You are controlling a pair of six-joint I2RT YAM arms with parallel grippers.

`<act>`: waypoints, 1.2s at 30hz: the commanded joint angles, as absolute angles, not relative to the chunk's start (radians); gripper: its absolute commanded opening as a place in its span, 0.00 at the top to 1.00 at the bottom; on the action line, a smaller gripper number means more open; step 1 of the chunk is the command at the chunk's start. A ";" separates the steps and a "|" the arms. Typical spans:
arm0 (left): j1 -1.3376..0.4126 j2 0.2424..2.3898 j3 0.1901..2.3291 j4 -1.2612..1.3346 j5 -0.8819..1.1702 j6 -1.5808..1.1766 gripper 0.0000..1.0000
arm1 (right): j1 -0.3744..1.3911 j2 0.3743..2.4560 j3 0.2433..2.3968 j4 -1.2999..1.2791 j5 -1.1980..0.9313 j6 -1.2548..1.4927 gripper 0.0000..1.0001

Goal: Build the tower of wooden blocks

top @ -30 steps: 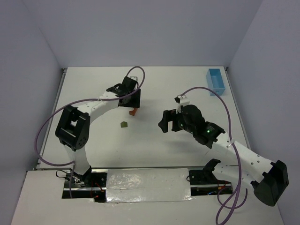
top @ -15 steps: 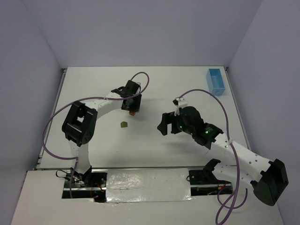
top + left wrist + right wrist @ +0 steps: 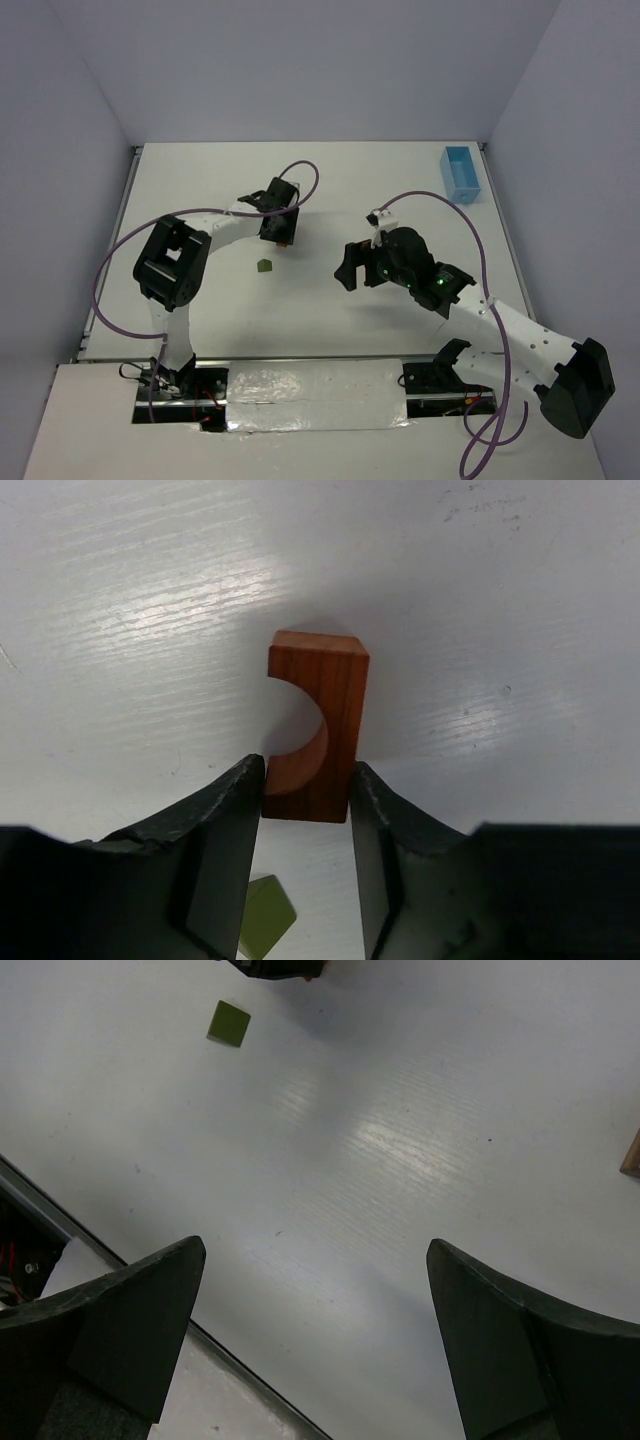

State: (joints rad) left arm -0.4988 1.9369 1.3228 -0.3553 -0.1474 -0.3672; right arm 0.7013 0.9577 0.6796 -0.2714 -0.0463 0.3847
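Nothing legible met my eye; the red arch block (image 3: 318, 720) was bare wood; the blue box (image 3: 461, 174) and the desk (image 3: 330, 300) carried no readable mark.

Left end effector (image 3: 305, 780) clamped; right end effector (image 3: 315, 1250) wide.

On my feed the arch block (image 3: 318, 730) is reddish-orange with fine darker wood grain running through it. The small flat block (image 3: 229, 1023) is olive green. The table (image 3: 330, 310) is plain white, the box (image 3: 461, 174) is light blue, and the cables (image 3: 97, 290) are purple.
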 commanded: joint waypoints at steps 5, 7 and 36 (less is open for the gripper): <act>-0.495 1.922 1.296 -0.321 -0.118 -0.359 0.68 | 0.696 0.950 0.680 -0.232 -0.028 0.383 0.00; -0.495 1.905 1.284 -0.316 -0.103 -0.365 0.76 | 0.698 0.943 0.673 -0.226 -0.005 0.413 0.00; -0.643 1.189 0.752 0.380 0.322 -0.698 1.00 | 0.810 0.991 0.752 0.012 0.270 1.002 0.16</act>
